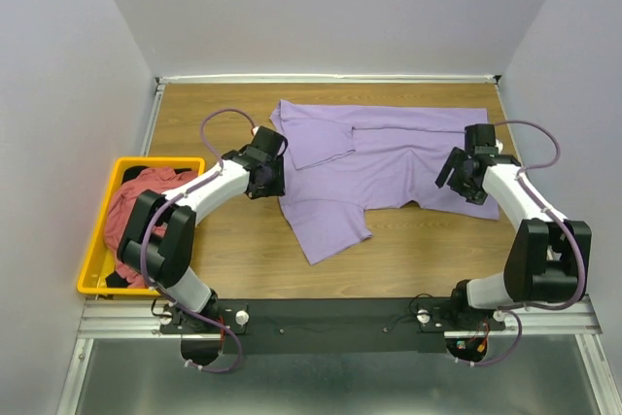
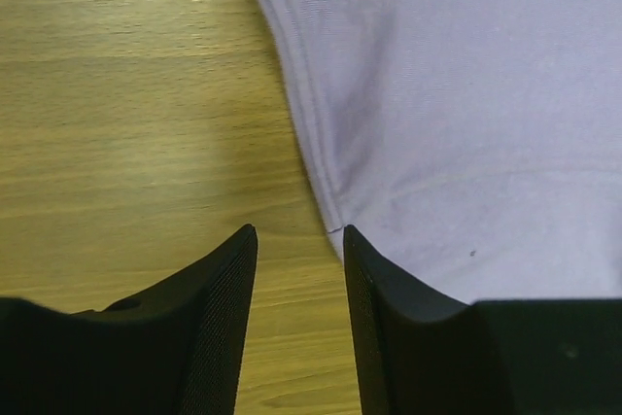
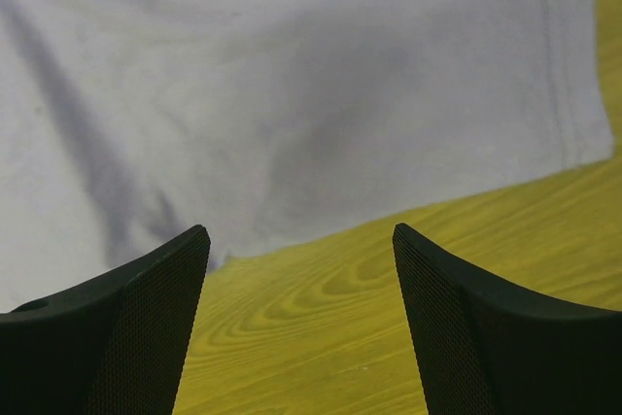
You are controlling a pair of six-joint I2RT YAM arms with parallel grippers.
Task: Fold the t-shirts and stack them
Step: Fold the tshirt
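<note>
Room: pale grey walls stood close around the table on three sides, plain and evenly lit.
Surface: a wooden table with light-brown grain filled the middle of the top view. A metal rail ran along the bottom of the frame, where the arm bases were bolted.
Lavender t-shirt: it lay flat on the wood across the upper middle of the top view. A flap was turned over near its upper left, and one lobe reached down toward the centre of the frame.
Left gripper: it sat low at the shirt's left edge. In its wrist view the left gripper had its fingers parted with only bare wood between them, and the shirt's hem ran just beside the right-hand finger.
Right gripper: it sat at the shirt's right side. In its wrist view the right gripper had its fingers spread wide over bare wood, with the cloth edge just beyond the tips.
Yellow bin: it stood at the left of the frame beside the table's edge.
Red-pink t-shirt: it was heaped in the bin, with dark cloth showing at the bin's upper end.
</note>
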